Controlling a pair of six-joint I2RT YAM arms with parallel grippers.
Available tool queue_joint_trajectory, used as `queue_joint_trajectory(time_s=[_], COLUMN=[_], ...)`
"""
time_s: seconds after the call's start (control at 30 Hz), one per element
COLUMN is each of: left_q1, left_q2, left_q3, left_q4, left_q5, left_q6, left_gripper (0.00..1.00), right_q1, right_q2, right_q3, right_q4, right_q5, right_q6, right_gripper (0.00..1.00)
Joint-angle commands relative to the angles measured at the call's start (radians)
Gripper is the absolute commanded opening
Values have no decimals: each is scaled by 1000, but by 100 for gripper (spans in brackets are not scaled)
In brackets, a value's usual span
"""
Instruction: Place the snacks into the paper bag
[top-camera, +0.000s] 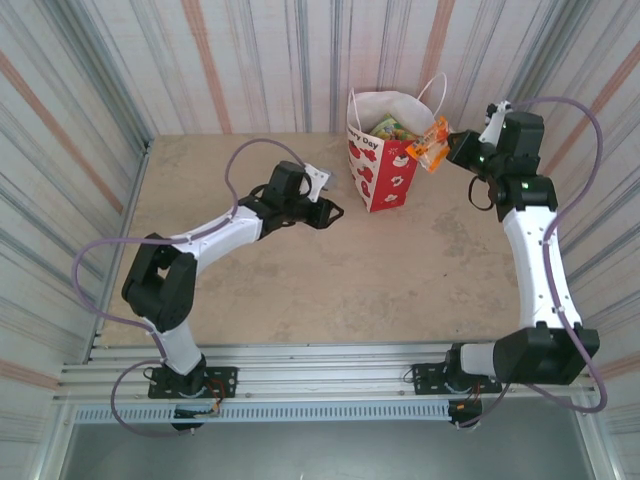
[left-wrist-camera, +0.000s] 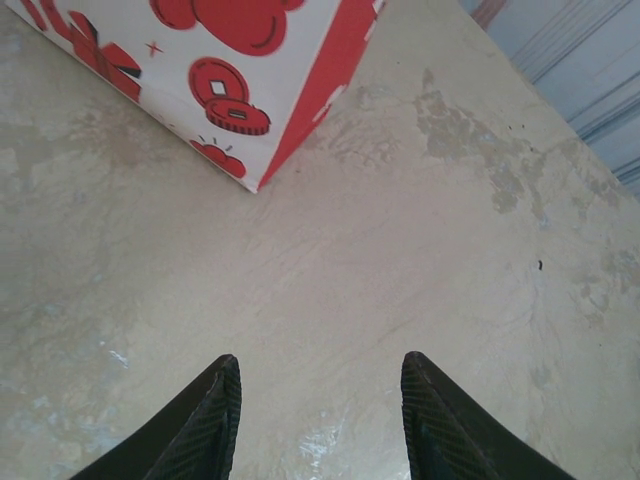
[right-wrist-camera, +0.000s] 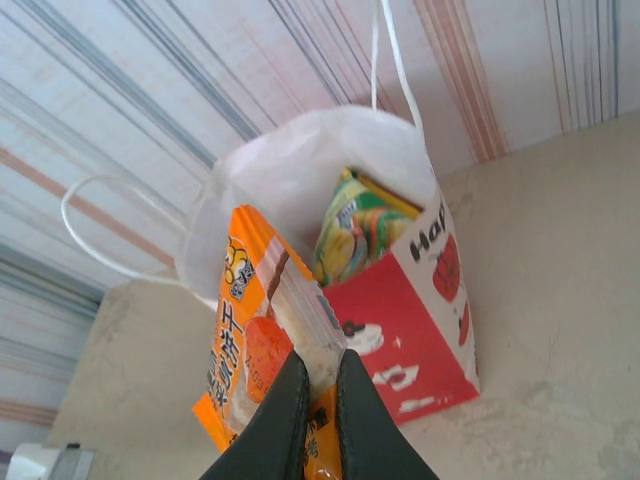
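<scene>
Orange foil packet (right-wrist-camera: 240, 350) hangs clamped in the right pincer (right-wrist-camera: 322, 365) just beside the rim of the paper bag (top-camera: 385, 175); other snacks (top-camera: 390, 128) lie inside. Left pincer (left-wrist-camera: 320, 385) stands parted and empty over the tabletop (left-wrist-camera: 420, 250).

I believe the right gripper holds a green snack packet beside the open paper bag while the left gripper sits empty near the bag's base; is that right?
Not quite: the snack packet in the right gripper is orange, not green, as the right wrist view shows. It is beside the open paper bag, and the left gripper is empty near the bag's base.
</scene>
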Motion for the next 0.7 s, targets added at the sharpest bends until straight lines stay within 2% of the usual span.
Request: queue_joint_trajectory(time_s=[0.0,0.33,0.67], left_q1=[26,68,89], left_q2=[-43,3,52], left_q3=[79,191,281], left_q4=[-18,-53,-90], left_q5=[2,24,53], left_q6=[31,40,40], left_gripper=[47,47,47], right_q1=[9,24,33], right_q2=[66,263,390], right_q3=[84,270,357], right_q4=[28,30,43], right_q5=[12,-19,-44], right_q6=[-30,-27,-20], right_gripper=[0,0,0])
